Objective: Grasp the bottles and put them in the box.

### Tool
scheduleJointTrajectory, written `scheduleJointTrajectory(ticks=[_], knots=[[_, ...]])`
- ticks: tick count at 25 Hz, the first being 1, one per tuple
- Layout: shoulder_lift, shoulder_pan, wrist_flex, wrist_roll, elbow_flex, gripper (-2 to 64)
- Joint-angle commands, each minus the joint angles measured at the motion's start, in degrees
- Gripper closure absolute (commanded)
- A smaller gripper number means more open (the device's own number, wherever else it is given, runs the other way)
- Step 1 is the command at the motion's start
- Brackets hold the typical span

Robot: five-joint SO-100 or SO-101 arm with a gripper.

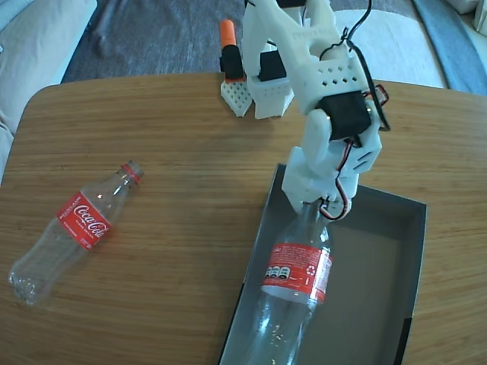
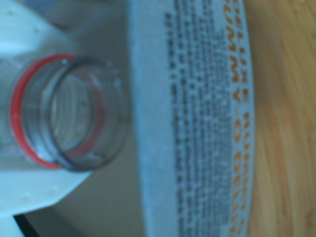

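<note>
So in the fixed view the wooden table (image 1: 190,137) has loads of bare room in the middle, and the rounded left corner sits close to the loose Coca-Cola bottle (image 1: 76,232). That one lies on its side on the left part of the table, neck pointing up-right toward the centre, red label up, well apart from everything else. The dark grey box (image 1: 380,304) sits at the lower right, its near end running off the bottom of the picture and its right wall near the table's right edge.

The white arm (image 1: 335,99) comes in from the top edge of the table, folds over and points down at the box's left side. The gripper (image 1: 316,199) is clamped on the neck of the second Coca-Cola bottle (image 1: 293,281). That bottle is tilted inside the box, alongside its left wall, with its base running out of the bottom of the picture, so I can't tell if it touches the floor of the box.

Wrist view is a blurry close-up: open bottle mouth (image 2: 74,116) with the red neck ring, white finger (image 2: 29,195) pressed beside it, the box's printed wall (image 2: 197,123) running past, wood on the right.

Apart from that bottle, the visible grey floor of the box is bare.
</note>
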Motion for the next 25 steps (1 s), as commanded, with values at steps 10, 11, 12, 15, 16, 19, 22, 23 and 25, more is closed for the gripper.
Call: scheduleJointTrajectory(ticks=[10, 11, 12, 15, 16, 19, 22, 23, 25], knots=[[0.9, -0.2, -0.4, 0.3, 0.9, 61.8], [0.9, -0.2, -0.4, 0.3, 0.9, 61.8], [0.9, -0.2, -0.4, 0.3, 0.8, 61.8], [0.9, -0.2, -0.4, 0.4, 0.4, 61.7], [0.9, -0.2, -0.4, 0.4, 0.4, 61.7], [0.9, -0.2, -0.4, 0.4, 0.4, 57.8], [0.9, 0.1, -0.4, 0.4, 0.3, 49.6], [1.0, 0.1, -0.4, 0.4, 0.2, 47.2], [1.1, 0.2, -0.4, 0.4, 0.1, 43.1]])
